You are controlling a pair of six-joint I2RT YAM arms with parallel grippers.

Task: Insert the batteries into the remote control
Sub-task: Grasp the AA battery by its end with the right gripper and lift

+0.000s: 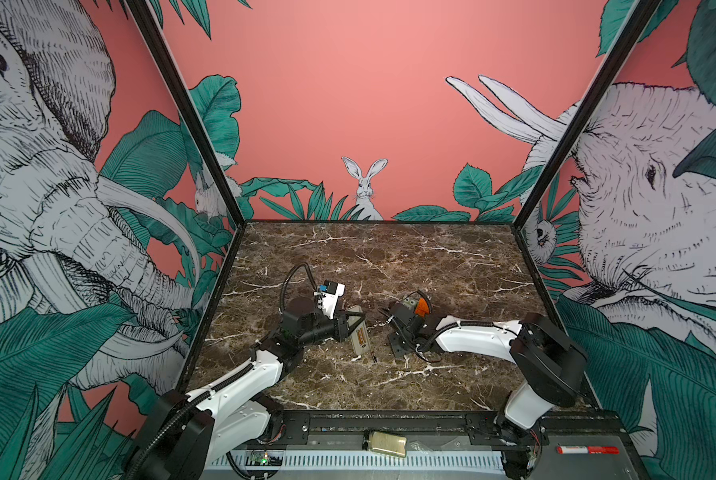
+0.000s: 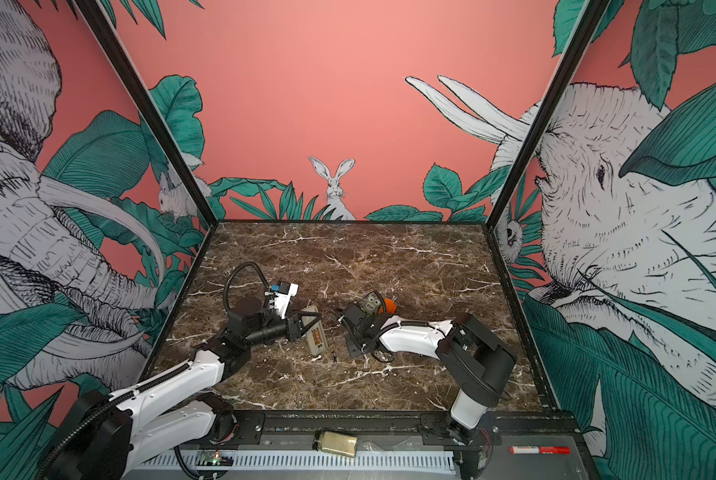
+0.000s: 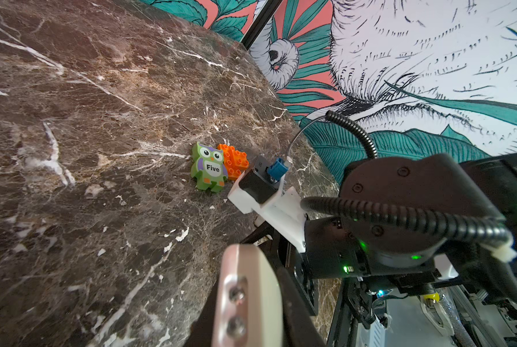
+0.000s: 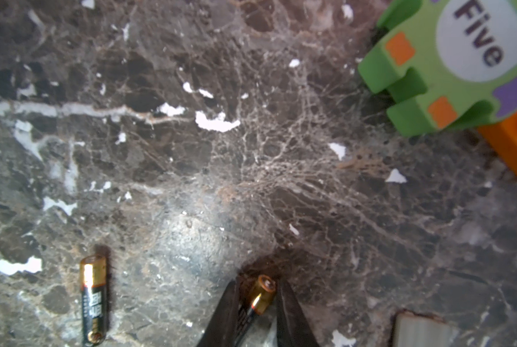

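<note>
Dark veined marble tabletop (image 4: pixel 251 150), jungle-print walls. Right gripper (image 4: pixel 258 282): fingers (image 4: pixel 227 309) sit tight on either side of a slim black-and-gold cylindrical battery (image 4: pixel 262 297) lying on the marble, apparently pinching it. Second battery (image 4: pixel 93 300) lies flat, well off to one side of them. Left gripper (image 1: pixel 353 322): fingers pressed onto the slim white remote control (image 1: pixel 360 338). Step judged: picking up the first cell. Next move calls for a clean lift, then carrying it to the recess with polarity matched.

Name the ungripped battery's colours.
Ungripped battery: black body, copper-gold ends; clearest in the right wrist view.
</note>
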